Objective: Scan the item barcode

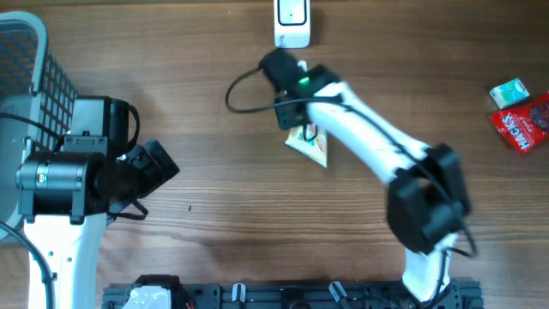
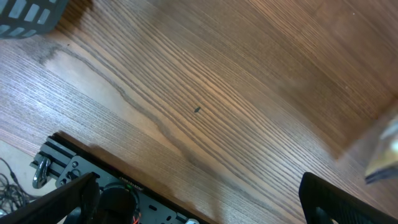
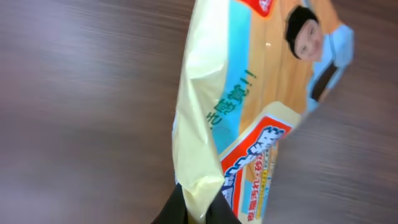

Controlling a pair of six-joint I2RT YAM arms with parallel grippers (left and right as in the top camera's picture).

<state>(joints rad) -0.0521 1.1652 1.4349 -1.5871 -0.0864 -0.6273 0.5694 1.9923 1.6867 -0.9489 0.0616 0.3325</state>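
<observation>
Grips pale yellow packet (image 3: 249, 106) by its crimped edge in right gripper (image 3: 196, 208), jaws pinched tight. Shows glossy wrapper: blue band, green script, orange panel, photo of a face, red-and-white label. Sits mid-table, just nearer than white scanner (image 1: 292, 23) at far edge. Holds left gripper (image 1: 153, 176) spread wide, empty, beside basket (image 1: 34, 77).

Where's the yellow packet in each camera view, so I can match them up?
Overhead: packet sits just right of centre, under the right gripper and below the white scanner.
Left wrist: not clearly in it; there is only a pale blur at the right edge.
Right wrist: it fills the middle, its lower edge pinched between the fingers.
Shared landmark: the wood table.
</observation>
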